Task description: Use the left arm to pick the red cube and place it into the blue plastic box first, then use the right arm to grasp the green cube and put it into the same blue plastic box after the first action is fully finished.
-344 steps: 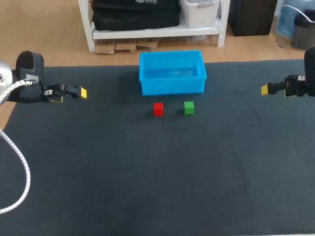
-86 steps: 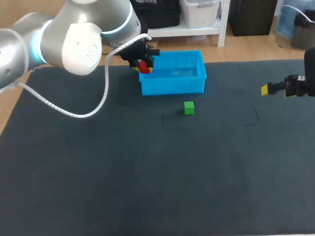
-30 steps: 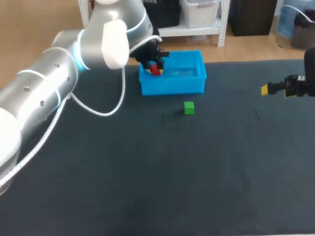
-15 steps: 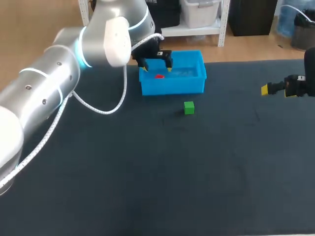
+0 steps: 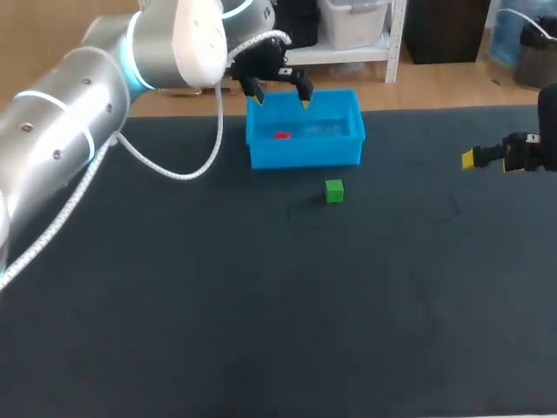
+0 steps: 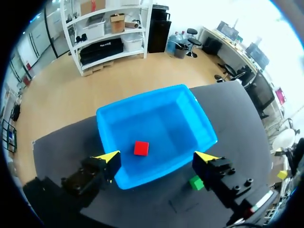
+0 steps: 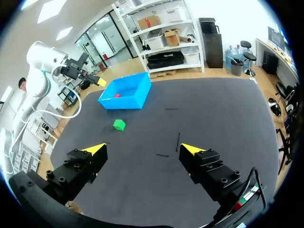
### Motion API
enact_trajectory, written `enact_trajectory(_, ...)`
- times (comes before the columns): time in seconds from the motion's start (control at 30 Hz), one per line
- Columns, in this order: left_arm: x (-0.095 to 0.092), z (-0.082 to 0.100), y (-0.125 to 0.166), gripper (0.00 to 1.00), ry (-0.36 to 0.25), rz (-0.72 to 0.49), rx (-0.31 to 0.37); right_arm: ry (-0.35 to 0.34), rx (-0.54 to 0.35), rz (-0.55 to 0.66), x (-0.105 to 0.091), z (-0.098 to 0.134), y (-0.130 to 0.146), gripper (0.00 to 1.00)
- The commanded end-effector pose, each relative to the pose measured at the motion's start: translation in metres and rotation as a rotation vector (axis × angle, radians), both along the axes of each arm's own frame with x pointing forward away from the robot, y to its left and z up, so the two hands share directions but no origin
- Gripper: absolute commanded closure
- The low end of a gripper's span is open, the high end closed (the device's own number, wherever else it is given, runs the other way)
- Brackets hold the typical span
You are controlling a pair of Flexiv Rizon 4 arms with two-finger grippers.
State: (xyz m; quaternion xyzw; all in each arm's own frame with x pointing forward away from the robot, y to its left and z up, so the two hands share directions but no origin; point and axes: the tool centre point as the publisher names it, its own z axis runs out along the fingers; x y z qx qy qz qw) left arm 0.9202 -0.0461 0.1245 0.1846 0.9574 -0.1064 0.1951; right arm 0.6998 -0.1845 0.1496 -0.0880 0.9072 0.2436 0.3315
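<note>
Our left claw (image 5: 280, 97) is hovering wide over the red cube (image 5: 280, 135) in the blue box (image 5: 305, 158), right claw (image 7: 143, 149) wide too.

red cube (image 6: 141, 148) bright red, blue plastic box (image 5: 305, 153) solid blue, green cube (image 5: 334, 191), charcoal table (image 5: 261, 313), left gripper (image 6: 157, 156) black, fingertips (image 6: 110, 156) yellow.

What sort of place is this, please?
Probably a robotics lab bench: left arm and right arm at a dark table, a blue plastic box holding a red cube, a green cube nearby.
</note>
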Motion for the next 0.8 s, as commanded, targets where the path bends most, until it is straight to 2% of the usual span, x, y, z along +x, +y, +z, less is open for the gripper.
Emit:
enact_trajectory(0.03,-0.053,0.015,0.03,0.0,-0.086,-0.008,-0.049,0.001,0.001,0.002,0.0,0.0,-0.001,0.0)
enact_trajectory(0.3,-0.105,0.028,0.057,0.0,-0.133,-0.016,-0.066,0.001,0.001,0.002,0.0,0.0,-0.001,0.0)
enact_trajectory(0.47,-0.134,0.031,0.07,0.0,-0.187,-0.027,-0.088,0.001,0.001,0.002,0.0,0.0,-0.001,0.0)
enact_trajectory(0.8,-0.178,0.018,0.095,0.0,-0.276,-0.051,-0.144,0.001,0.001,0.002,0.0,0.0,-0.001,0.0)
